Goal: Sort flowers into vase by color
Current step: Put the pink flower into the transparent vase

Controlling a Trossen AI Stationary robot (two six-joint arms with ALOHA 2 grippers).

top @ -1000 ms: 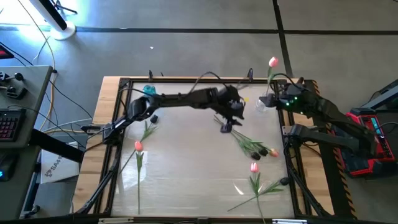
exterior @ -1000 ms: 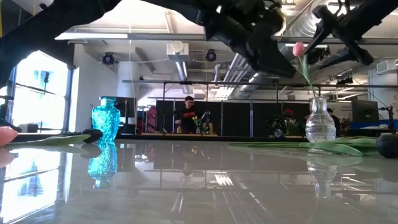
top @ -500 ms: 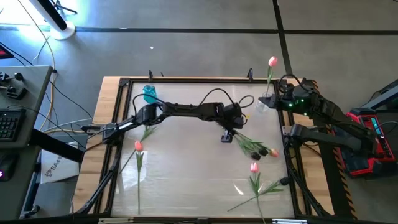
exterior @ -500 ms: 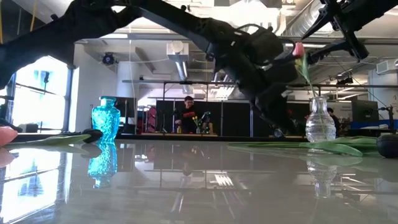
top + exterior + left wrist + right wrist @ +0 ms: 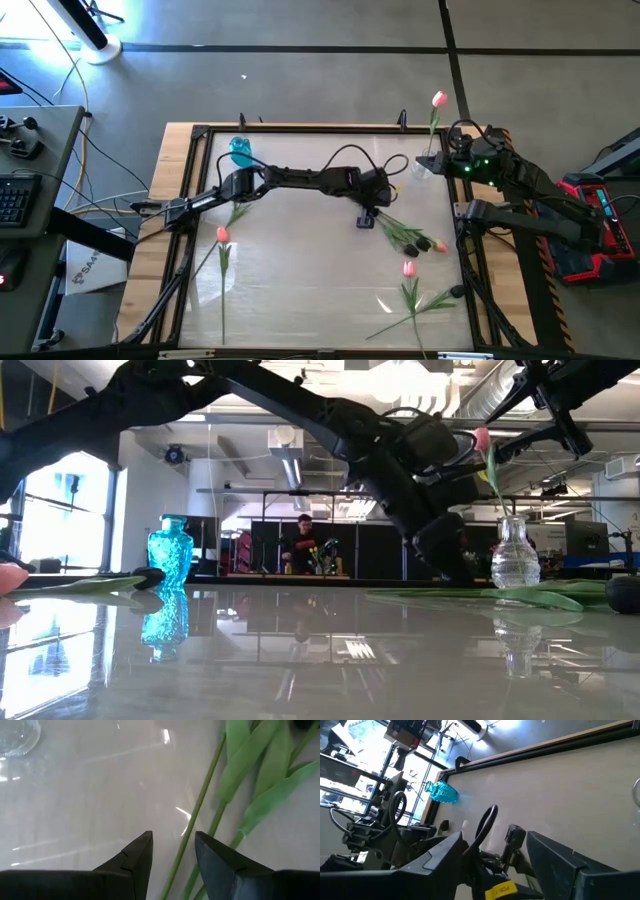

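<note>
the left gripper (image 5: 172, 855), fingers apart and empty, straddles a stem (image 5: 192, 825) running lower-centre to upper-right; right gripper (image 5: 492, 855) open at upper right, farther.

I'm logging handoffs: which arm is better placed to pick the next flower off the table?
Left. The left gripper is low over the flower stems at table centre, fingers open around one. The right gripper sits back by the clear vase.

You'll find no readable text here: the yellow label (image 5: 499, 890) on the left arm and the white box (image 5: 88, 268) beside the table carry print too small to make out.
</note>
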